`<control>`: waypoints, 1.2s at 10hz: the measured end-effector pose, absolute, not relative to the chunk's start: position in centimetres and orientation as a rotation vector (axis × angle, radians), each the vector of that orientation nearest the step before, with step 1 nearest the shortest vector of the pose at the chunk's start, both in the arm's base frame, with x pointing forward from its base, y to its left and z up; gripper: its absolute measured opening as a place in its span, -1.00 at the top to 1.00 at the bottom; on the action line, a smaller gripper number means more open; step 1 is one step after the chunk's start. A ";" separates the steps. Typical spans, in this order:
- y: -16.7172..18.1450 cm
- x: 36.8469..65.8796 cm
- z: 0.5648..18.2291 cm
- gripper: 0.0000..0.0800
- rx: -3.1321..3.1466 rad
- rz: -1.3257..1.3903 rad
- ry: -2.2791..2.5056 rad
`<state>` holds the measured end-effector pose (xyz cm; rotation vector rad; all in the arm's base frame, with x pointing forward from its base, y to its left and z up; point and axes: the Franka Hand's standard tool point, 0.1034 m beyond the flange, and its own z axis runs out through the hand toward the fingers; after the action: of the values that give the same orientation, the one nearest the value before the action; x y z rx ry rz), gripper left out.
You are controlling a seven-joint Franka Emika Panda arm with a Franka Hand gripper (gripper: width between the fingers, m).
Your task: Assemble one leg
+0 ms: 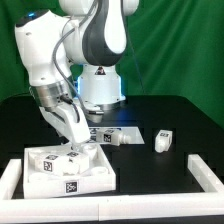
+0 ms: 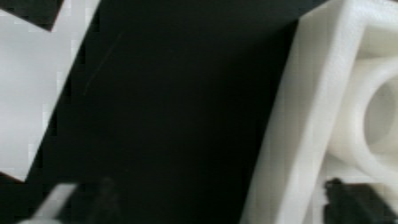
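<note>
Exterior view's left: white panel near the front bench edge, end effector just above it, spread wide (nothing gripped); open black bench follows, then one leg standing apart at that view's right.

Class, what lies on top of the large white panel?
A black-and-white tag shows on the panel, on its front side. The gripper hangs over its far part. Beneath the gripper, the wrist view shows a white edge with a round recess.
</note>
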<state>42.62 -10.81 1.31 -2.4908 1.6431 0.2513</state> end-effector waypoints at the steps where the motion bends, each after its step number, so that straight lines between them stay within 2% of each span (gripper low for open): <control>1: -10.8 42.6 1.3 0.00 -2.491 0.251 1.643; 2: -10.8 42.6 1.3 0.00 -2.491 0.251 1.643; 3: -10.8 42.6 1.3 0.47 -2.491 0.251 1.643; 4: -10.8 42.6 1.3 0.79 -2.491 0.251 1.644; 5: -10.6 42.9 1.3 0.79 -2.471 0.256 1.675; 6: -9.7 43.9 1.3 0.87 -2.440 0.255 1.724; 8: -7.5 46.1 1.4 0.87 -2.367 0.243 1.829; 10: -3.0 48.5 1.5 0.87 -2.279 0.238 1.932; 12: 0.5 49.6 1.5 0.85 -2.207 0.269 2.024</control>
<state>49.55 0.45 1.48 -2.2066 2.0239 0.2690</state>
